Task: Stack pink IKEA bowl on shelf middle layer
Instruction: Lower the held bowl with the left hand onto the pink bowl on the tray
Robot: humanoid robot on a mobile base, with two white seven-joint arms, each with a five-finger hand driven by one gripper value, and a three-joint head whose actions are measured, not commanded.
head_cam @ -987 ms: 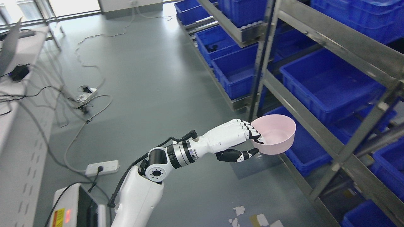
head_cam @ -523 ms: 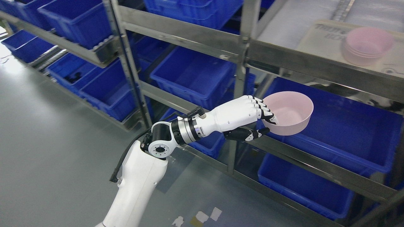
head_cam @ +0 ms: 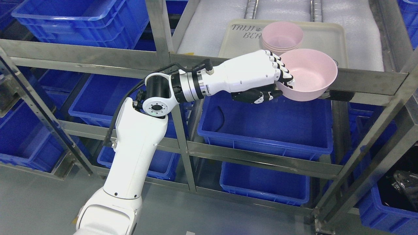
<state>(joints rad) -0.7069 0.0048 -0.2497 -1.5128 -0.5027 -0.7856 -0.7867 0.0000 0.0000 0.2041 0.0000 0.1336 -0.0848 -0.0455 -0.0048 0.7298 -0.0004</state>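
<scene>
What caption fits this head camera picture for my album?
Robot's left hand lifts a pink bowl toward the bowl stack on the shelf tray.

Readable print only on beige tray, far side of shelf: dark handwritten-style capitals at its left corner, "TAIJI" above "BEA", second line cut off by stack of pink bowls. No other legible text, numbers or labels.
</scene>
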